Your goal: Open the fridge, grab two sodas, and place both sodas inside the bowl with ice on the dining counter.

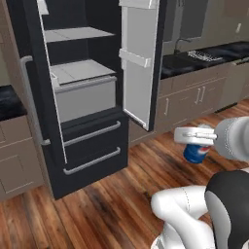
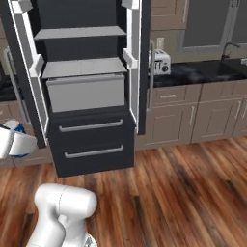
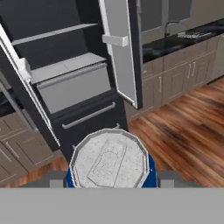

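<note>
Blue soda can (image 1: 197,152) sitting in my hand (image 1: 194,136); I am pinching it between the fingers, jaws partly spread to the can's width. In the left base view the can is showing at right of centre, its blue side with the red-and-white logo hanging below the white hand body, above the wooden floor (image 1: 112,204). In the hand view the can's silver lid (image 3: 109,161) is filling the lower centre of the frame, blue rim peeking out on either side. In the right base view my hand is sitting at the far left edge, a sliver of blue can just visible behind it.

Fridge (image 1: 85,131) is standing open in the upper left of the left base view, well apart from the can. Both upper doors are swung outward; the door with the white inner liner (image 1: 139,63) is hanging in the upper middle of that frame. Light grey shelves (image 2: 79,67) are showing inside, with a grey bin (image 2: 86,91) beneath them. Two lower drawers (image 2: 91,142) are sitting closed, each carrying a horizontal grey handle.

Beyond the fridge, in the upper right of the right base view, a black-topped kitchen counter (image 2: 202,72) is running along the wall over taupe cabinets, with a toaster (image 2: 159,61) sitting on it just beside the open door. My white arm (image 2: 62,212) is rising at lower left of that view.
</note>
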